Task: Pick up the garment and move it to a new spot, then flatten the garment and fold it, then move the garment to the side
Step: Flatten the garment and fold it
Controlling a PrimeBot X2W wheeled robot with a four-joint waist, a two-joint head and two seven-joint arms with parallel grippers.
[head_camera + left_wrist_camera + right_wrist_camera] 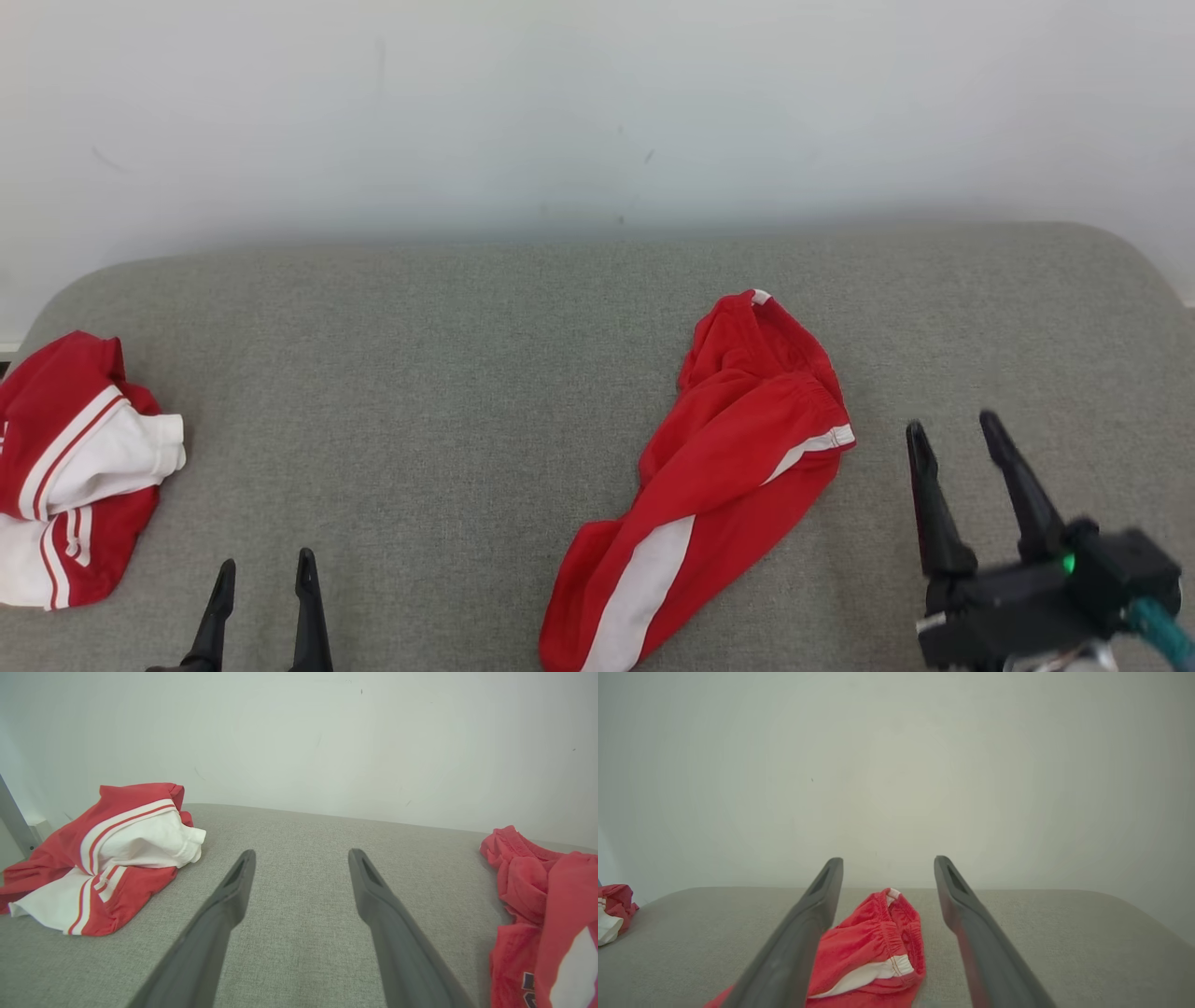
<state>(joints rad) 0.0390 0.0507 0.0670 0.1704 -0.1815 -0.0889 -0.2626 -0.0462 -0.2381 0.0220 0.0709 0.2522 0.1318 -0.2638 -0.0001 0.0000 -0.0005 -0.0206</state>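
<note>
Behind the grey padded surface [420, 373] stands a plain pale wall [597, 112], bare apart from a few faint marks. The padded surface itself has rounded far corners and a woven cloth cover.

Right of that surface's middle lies the red garment [719, 467], crumpled and drawn out lengthwise. Its gathered elastic waistband points toward the surface's far edge, and its other end reaches the near edge. A broad white stripe runs along one side, and the left wrist view shows a bit of dark print near its lower end.

At the surface's left edge sits a second bundle of clothes [75, 467], red and white with thin red and white bands, heaped and unfolded.

Over the surface's near right part hangs the right tool [952, 425], its two dark fingers spread wide and pointing toward the far edge. It grips nothing and touches no cloth. A small green light glows on its body, and a teal cable leaves it at the right. In the right wrist view the garment's waistband shows between its fingers.

At the surface's near edge, left of the middle, the left tool [264, 560] shows its fingers, likewise spread wide and empty, above bare grey cloth.
</note>
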